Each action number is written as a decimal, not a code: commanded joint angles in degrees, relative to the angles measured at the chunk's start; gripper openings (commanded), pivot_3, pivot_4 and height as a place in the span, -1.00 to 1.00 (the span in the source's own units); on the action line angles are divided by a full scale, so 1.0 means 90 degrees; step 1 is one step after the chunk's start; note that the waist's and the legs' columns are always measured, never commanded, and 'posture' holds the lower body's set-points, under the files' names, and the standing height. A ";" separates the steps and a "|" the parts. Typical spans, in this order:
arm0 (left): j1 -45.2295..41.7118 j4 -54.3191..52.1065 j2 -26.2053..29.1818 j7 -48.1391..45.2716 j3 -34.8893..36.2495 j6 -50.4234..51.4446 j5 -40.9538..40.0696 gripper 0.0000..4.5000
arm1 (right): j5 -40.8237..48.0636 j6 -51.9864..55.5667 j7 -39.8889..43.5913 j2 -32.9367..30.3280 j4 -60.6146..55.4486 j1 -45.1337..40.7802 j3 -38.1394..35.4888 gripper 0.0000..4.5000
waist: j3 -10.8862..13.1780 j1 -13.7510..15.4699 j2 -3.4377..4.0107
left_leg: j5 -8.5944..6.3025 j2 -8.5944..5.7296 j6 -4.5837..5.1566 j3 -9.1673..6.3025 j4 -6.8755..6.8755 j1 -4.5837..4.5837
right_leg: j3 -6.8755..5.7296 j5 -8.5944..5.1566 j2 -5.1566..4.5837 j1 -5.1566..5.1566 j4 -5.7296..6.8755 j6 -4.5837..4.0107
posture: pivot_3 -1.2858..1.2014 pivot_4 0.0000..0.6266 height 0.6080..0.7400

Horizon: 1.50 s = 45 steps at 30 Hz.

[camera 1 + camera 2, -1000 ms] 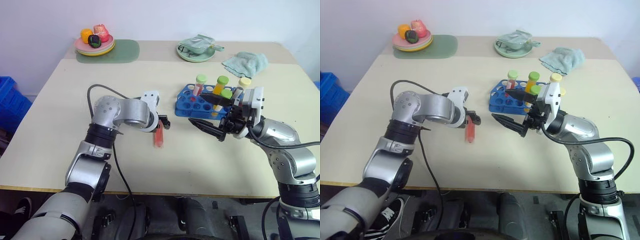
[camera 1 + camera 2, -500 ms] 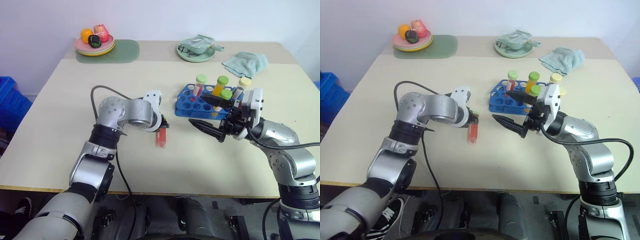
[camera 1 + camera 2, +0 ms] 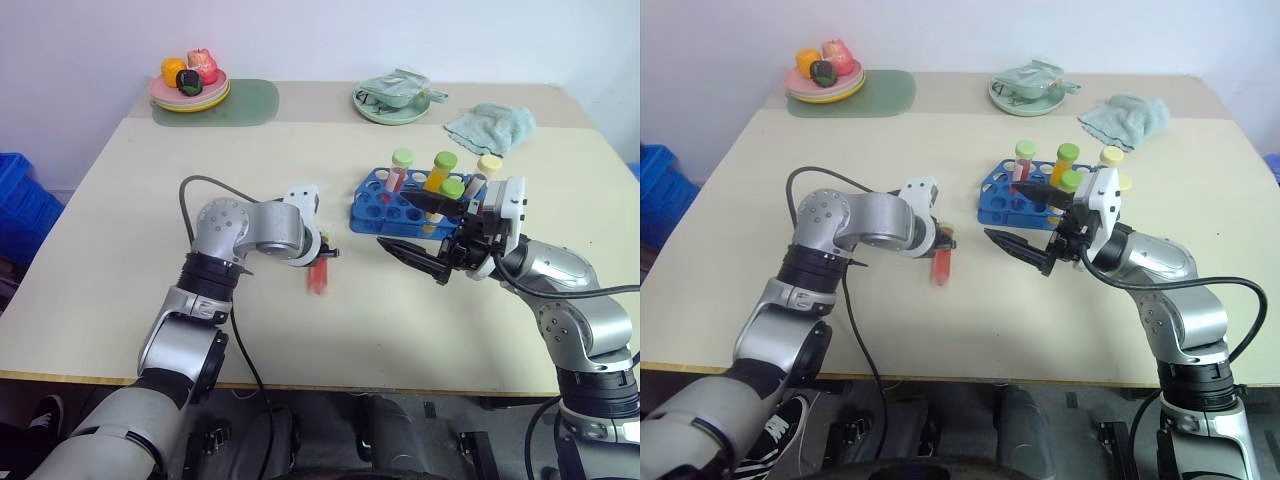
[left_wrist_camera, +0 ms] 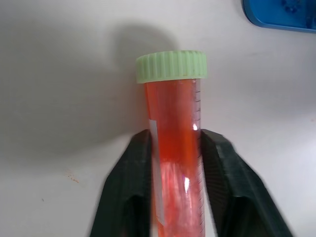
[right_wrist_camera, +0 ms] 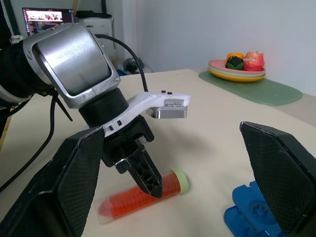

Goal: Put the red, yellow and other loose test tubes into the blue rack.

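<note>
Red tube (image 4: 174, 148) — left pincer (image 3: 322, 252) clamped | right pincer (image 3: 420, 232) apart — beside blue rack (image 3: 385, 205)

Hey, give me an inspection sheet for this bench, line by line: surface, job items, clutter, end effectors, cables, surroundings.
Surface: beige table, no spills seen.
Job items: red-orange tube with pale green cap lies on the table; blue rack holds several capped tubes upright.
Clutter: fruit plate on a green mat, green dish, teal cloth, all at the far edge.
End effectors: left end effector shut on the red-orange tube; right end effector open, holding nothing, beside the rack.
Cables: black cable loops over the left arm.
Surroundings: blue bin at the table's left; white wall behind.
</note>
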 commanded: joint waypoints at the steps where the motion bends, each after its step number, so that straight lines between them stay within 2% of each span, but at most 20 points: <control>1: -0.0011 -0.0209 0.0040 0.0018 0.0095 -0.0062 -0.0050 -0.68 | 0.0029 -0.0108 -0.0007 -0.0003 -0.0219 -0.0065 -0.0096 1.00 | 0.0000 -0.0001 0.0000 | 0.0000 0.0000 0.0000 0.0000 0.0000 0.0000 | 0.0000 0.0000 0.0000 0.0000 0.0000 0.0000 | 0.03 -0.52 1.00; 8: 0.0027 -0.0273 0.0252 -0.0008 0.0165 -0.0045 -0.0142 -0.68 | -0.0017 -0.0139 -0.0017 0.0019 -0.0191 -0.0069 -0.0088 1.00 | 0.0000 -0.0004 0.0000 | 0.0000 0.0000 0.0000 0.0000 0.0000 0.0000 | 0.0000 0.0000 0.0000 0.0000 0.0000 0.0000 | 0.03 -0.52 1.00; 14: 0.0135 -0.0471 0.1413 -0.0732 0.0059 0.0586 -0.0426 -0.68 | -0.0006 -0.0128 -0.0020 0.0003 -0.0164 -0.0054 -0.0102 1.00 | 0.0000 -0.0053 0.0001 | 0.0005 0.0004 -0.0009 0.0000 -0.0011 0.0007 | 0.0000 0.0000 0.0005 -0.0001 0.0001 0.0000 | 0.03 -0.52 1.00; 16: 0.0161 -0.0542 0.1872 -0.1290 -0.0092 0.1011 -0.0353 -0.68 | -0.0001 -0.0135 0.0008 -0.0001 -0.0143 -0.0059 -0.0093 1.00 | 0.0000 -0.0054 0.0000 | 0.0005 0.0003 -0.0009 0.0000 -0.0013 0.0008 | 0.0000 0.0000 0.0005 -0.0001 0.0001 0.0000 | 0.03 -0.52 1.00; 19: 0.0131 -0.0509 0.2414 -0.2152 -0.0185 0.1462 -0.0034 -0.68 | 0.0000 -0.0145 0.0027 0.0023 -0.0117 -0.0090 -0.0067 1.00 | 0.0000 -0.0031 0.0001 | 0.0005 0.0000 -0.0009 0.0000 -0.0012 0.0007 | -0.0001 0.0000 0.0004 0.0000 0.0001 0.0000 | 0.03 -0.52 1.00; 23: -0.0014 -0.0331 0.2833 -0.3093 -0.0103 0.1687 0.0875 -0.68 | 0.0004 -0.0160 0.0057 0.0043 -0.0101 -0.0097 -0.0052 1.00 | 0.0000 -0.0020 0.0001 | 0.0005 -0.0003 -0.0009 0.0001 -0.0012 0.0007 | -0.0002 0.0000 0.0005 0.0003 -0.0001 0.0000 | 0.03 -0.52 1.00; 31: 0.0149 -0.0512 0.2615 -0.4007 0.0129 0.1916 0.2079 -0.68 | 0.0028 -0.0117 0.0038 0.0042 -0.0155 -0.0105 -0.0051 1.00 | 0.0000 -0.0013 0.0001 | 0.0005 -0.0001 -0.0009 0.0000 -0.0012 0.0010 | -0.0002 -0.0001 0.0003 0.0006 0.0000 0.0000 | 0.03 -0.52 1.00; 32: 0.0142 -0.0505 0.2558 -0.4069 0.0209 0.1949 0.2218 -0.21 | 0.0038 -0.0106 0.0029 0.0043 -0.0168 -0.0092 -0.0058 1.00 | 0.0000 -0.0009 0.0001 | 0.0005 -0.0001 -0.0009 0.0000 -0.0012 0.0011 | -0.0002 -0.0001 0.0003 0.0006 0.0000 0.0001 | 0.03 -0.52 1.00; 36: 0.0061 -0.0544 0.2364 -0.4386 0.0427 0.2193 0.2856 0.66 | 0.0046 -0.0099 0.0001 0.0045 -0.0211 -0.0052 -0.0068 1.00 | 0.0000 -0.0016 0.0001 | 0.0005 0.0000 -0.0009 -0.0002 -0.0012 0.0009 | -0.0002 -0.0001 0.0003 0.0005 0.0000 0.0001 | 0.03 -0.52 1.00; 45: -0.0171 -0.0302 0.2064 -0.4918 0.0664 0.2314 0.4008 0.66 | 0.0398 0.0233 0.0340 -0.0249 -0.0411 0.0182 -0.0157 1.00 | 0.0000 -0.0012 0.0001 | 0.0005 0.0001 -0.0009 -0.0004 -0.0013 0.0007 | -0.0002 -0.0001 0.0003 0.0004 -0.0001 0.0001 | 0.03 -0.52 1.00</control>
